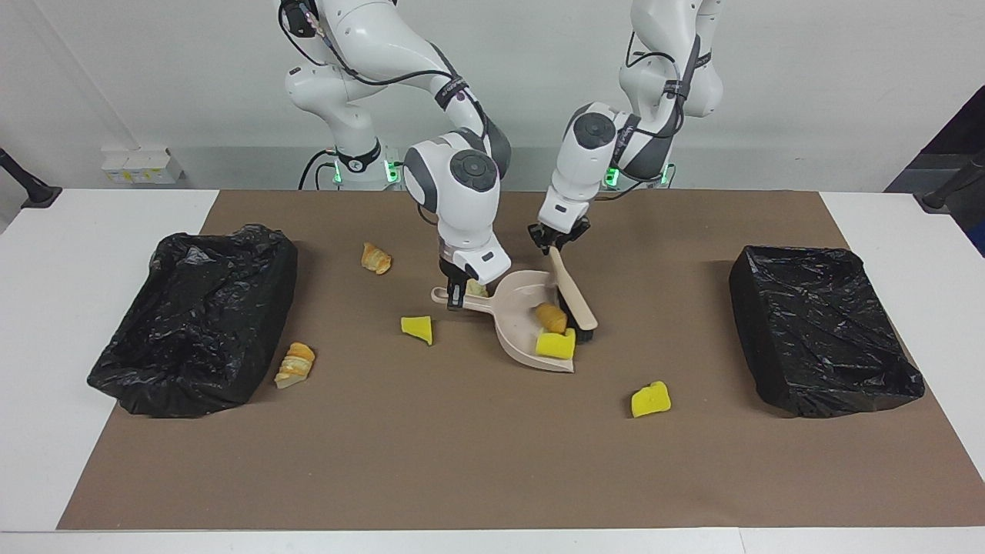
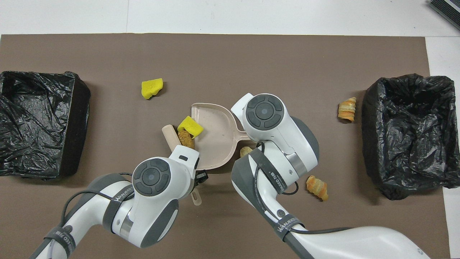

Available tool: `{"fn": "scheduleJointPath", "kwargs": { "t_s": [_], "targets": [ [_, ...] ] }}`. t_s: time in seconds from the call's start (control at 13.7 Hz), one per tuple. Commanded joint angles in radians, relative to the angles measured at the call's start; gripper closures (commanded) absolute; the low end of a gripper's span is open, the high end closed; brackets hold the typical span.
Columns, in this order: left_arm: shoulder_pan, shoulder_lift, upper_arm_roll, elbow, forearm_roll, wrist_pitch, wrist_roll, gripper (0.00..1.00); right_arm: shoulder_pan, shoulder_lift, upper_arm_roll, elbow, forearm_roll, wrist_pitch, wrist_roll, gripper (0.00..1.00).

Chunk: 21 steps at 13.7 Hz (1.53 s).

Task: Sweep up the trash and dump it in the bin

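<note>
My right gripper is shut on the handle of the beige dustpan, which rests on the brown mat. My left gripper is shut on the brush, whose bristles press against the pan's mouth. A yellow sponge chunk and a bread piece lie just inside the pan's lip. Other trash lies loose: two yellow sponges, two croissants, and a small bit beside the handle.
A black-lined bin stands at the right arm's end of the table. A second one stands at the left arm's end. One croissant lies against the first bin's wall.
</note>
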Motion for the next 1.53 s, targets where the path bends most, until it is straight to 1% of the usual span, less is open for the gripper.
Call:
{"fn": "scheduleJointPath", "kwargs": {
  "t_s": [0.0, 0.15, 0.29, 0.36, 0.44, 0.51, 0.58, 0.73, 0.95, 1.09, 1.31, 1.46],
  "targets": [
    [-0.041, 0.02, -0.006, 0.05, -0.019, -0.014, 0.114, 1.0, -0.011, -0.003, 0.007, -0.003, -0.015, 0.019, -0.016, 1.0],
    [-0.028, 0.0, -0.004, 0.055, -0.011, -0.071, 0.136, 1.0, -0.011, -0.003, 0.007, -0.003, -0.015, 0.019, -0.016, 1.0],
    [-0.001, -0.04, 0.014, 0.06, -0.006, -0.157, 0.226, 1.0, -0.011, -0.003, 0.007, -0.002, -0.014, 0.019, -0.016, 1.0],
    [0.048, -0.046, 0.019, 0.066, -0.003, -0.183, 0.284, 1.0, -0.011, -0.002, 0.007, -0.002, -0.014, 0.019, -0.016, 1.0],
    [0.097, -0.044, 0.017, 0.09, 0.041, -0.21, 0.341, 1.0, -0.011, -0.002, 0.007, -0.002, -0.014, 0.019, -0.016, 1.0],
    [0.138, -0.029, 0.017, 0.122, 0.093, -0.244, 0.39, 1.0, -0.011, -0.002, 0.007, -0.002, -0.014, 0.019, -0.016, 1.0],
    [0.172, -0.017, 0.019, 0.144, 0.119, -0.258, 0.447, 1.0, -0.012, -0.003, 0.007, -0.002, -0.014, 0.019, -0.016, 1.0],
    [0.284, 0.032, 0.019, 0.202, 0.193, -0.257, 0.61, 1.0, -0.011, -0.003, 0.007, -0.003, -0.014, 0.017, -0.016, 1.0],
    [0.43, 0.121, 0.017, 0.326, 0.277, -0.252, 0.781, 1.0, -0.012, -0.002, 0.007, -0.003, -0.014, 0.017, -0.016, 1.0],
    [0.508, 0.187, 0.017, 0.4, 0.297, -0.257, 0.867, 1.0, -0.011, -0.002, 0.007, -0.003, -0.014, 0.017, -0.016, 1.0],
    [0.559, 0.239, 0.017, 0.444, 0.354, -0.237, 0.962, 1.0, -0.011, -0.003, 0.007, -0.003, -0.014, 0.016, -0.016, 1.0],
    [0.561, 0.294, 0.019, 0.492, 0.36, -0.238, 0.996, 1.0, -0.011, -0.003, 0.007, -0.005, -0.014, 0.016, -0.016, 1.0]
  ]
}}
